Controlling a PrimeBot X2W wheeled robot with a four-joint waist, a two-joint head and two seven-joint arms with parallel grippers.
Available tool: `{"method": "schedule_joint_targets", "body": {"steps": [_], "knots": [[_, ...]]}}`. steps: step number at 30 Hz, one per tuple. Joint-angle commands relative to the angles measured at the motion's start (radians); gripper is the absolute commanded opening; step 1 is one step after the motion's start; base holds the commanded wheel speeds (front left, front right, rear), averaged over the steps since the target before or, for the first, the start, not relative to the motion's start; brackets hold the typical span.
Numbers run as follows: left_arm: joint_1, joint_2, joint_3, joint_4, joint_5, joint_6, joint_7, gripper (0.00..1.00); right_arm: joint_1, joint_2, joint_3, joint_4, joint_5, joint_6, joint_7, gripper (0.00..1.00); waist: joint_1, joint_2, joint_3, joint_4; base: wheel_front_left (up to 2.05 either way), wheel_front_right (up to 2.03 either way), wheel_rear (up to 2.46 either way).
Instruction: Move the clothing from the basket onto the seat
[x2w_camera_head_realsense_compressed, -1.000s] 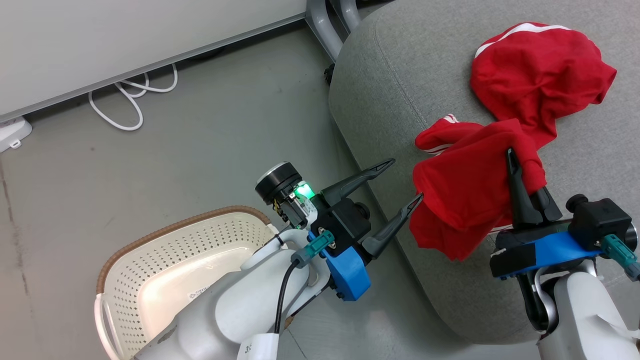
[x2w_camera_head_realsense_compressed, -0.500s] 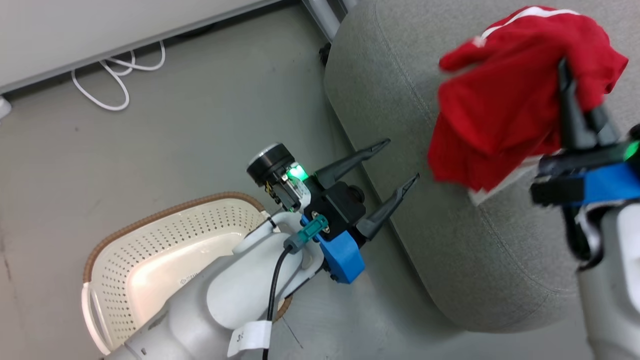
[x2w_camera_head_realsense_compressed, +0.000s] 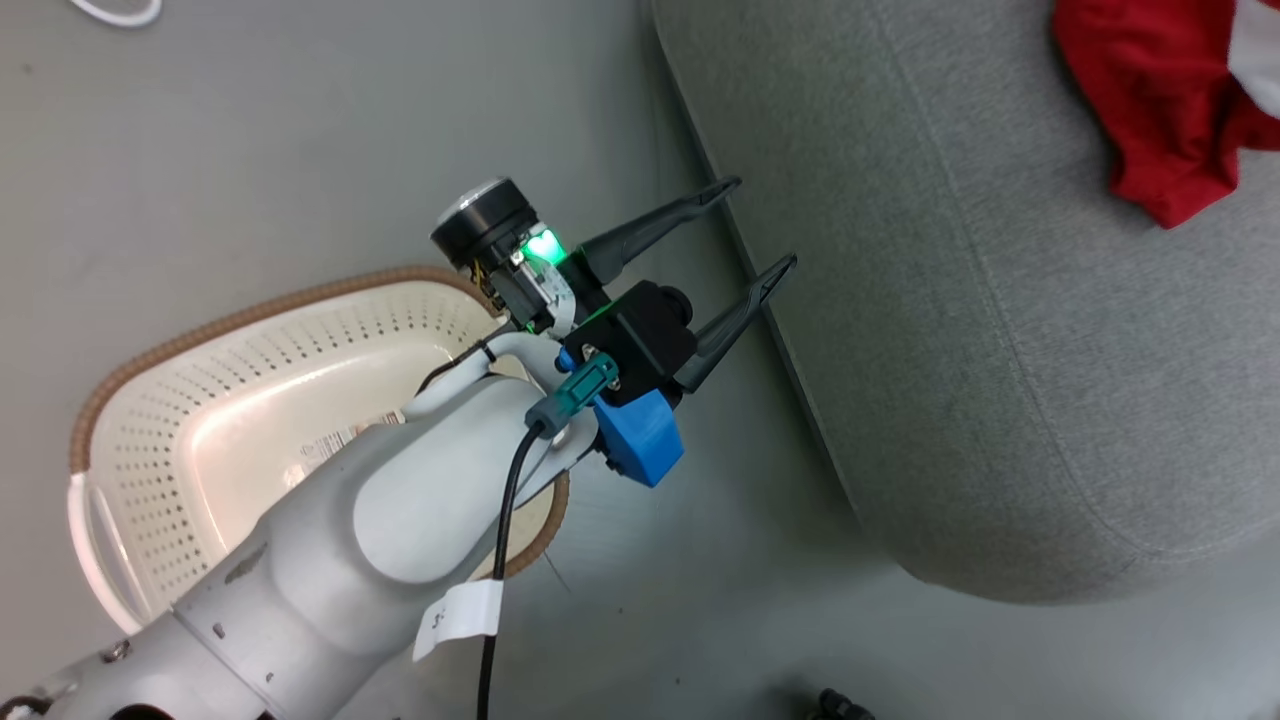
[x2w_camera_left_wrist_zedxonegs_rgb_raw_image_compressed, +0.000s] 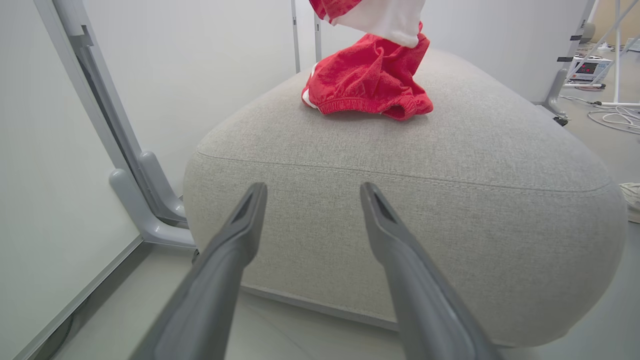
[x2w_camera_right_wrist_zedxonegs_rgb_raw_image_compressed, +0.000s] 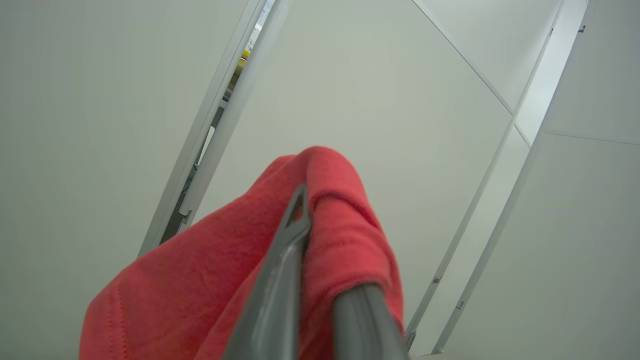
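One red garment (x2w_camera_left_wrist_zedxonegs_rgb_raw_image_compressed: 370, 80) lies bunched on top of the grey seat (x2w_camera_left_wrist_zedxonegs_rgb_raw_image_compressed: 400, 165), toward its far side. A second red garment (x2w_camera_right_wrist_zedxonegs_rgb_raw_image_compressed: 210, 260) is draped over my right gripper (x2w_camera_right_wrist_zedxonegs_rgb_raw_image_compressed: 312, 225), which is shut on it and points up at pale wall panels. That garment's red and white hem (x2w_camera_left_wrist_zedxonegs_rgb_raw_image_compressed: 380, 15) hangs above the one on the seat. In the head view, red fabric (x2w_camera_head_realsense_compressed: 1160, 110) lies over the seat (x2w_camera_head_realsense_compressed: 1000, 300) at the top right. My left gripper (x2w_camera_head_realsense_compressed: 762, 222) is open and holds nothing, beside the seat's edge. The cream basket (x2w_camera_head_realsense_compressed: 250, 330) holds no clothing.
My left forearm (x2w_camera_head_realsense_compressed: 400, 500) crosses over the basket's right rim. Grey floor (x2w_camera_head_realsense_compressed: 300, 150) lies between the basket and the seat. A grey metal frame leg (x2w_camera_left_wrist_zedxonegs_rgb_raw_image_compressed: 145, 200) and a white wall panel stand left of the seat. Cables (x2w_camera_left_wrist_zedxonegs_rgb_raw_image_compressed: 615, 117) lie on the floor beyond it.
The head camera has shifted, sliding the scene up and to the left. My right gripper has carried its red garment up over the seat and out of the head view. The left gripper stays open.
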Motion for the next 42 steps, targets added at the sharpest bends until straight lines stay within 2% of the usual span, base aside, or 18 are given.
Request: {"method": "schedule_joint_targets", "body": {"steps": [1,4,8,22,32,33,42], "knots": [[-0.021,0.008,-0.004,-0.002,0.005,-0.001,-0.002,1.0,-0.017,-0.012,-0.009,0.012,-0.004,0.0,0.0,0.0,-0.0001,0.0,0.055,-0.001,0.0,0.0,0.0],[-0.05,0.018,-0.011,-0.011,0.007,-0.001,0.001,1.0,-0.026,-0.051,-0.065,0.073,-0.004,0.0,0.0,0.0,-0.0001,0.0,0.1,0.005,0.0,0.0,0.0],[-0.073,0.022,-0.02,-0.021,0.013,-0.001,0.003,1.0,-0.003,-0.057,-0.12,0.154,-0.008,0.0,0.0,0.0,-0.0001,0.0,0.136,0.015,0.0,0.0,0.0],[-0.082,0.051,-0.034,-0.036,0.012,0.007,0.007,1.0,0.07,0.081,-0.124,0.343,-0.042,0.0,0.0,0.0,-0.0001,0.0,0.184,0.021,0.0,0.0,0.0],[-0.078,0.065,-0.039,-0.041,-0.001,0.015,0.012,1.0,0.101,0.114,-0.1,0.385,-0.043,0.0,0.0,0.0,-0.0001,0.0,0.18,0.02,0.0,0.0,0.0],[-0.079,0.065,-0.04,-0.04,-0.001,0.016,0.011,1.0,0.104,0.114,-0.101,0.382,-0.039,0.0,0.0,1.0,-0.0001,0.0,0.175,0.019,0.0,0.0,0.0],[-0.026,0.019,-0.024,-0.02,-0.028,0.031,-0.004,1.0,0.293,0.132,-0.111,0.255,-0.068,0.0,0.0,1.0,-0.0001,0.0,0.056,0.024,0.0,0.0,0.0]]}}
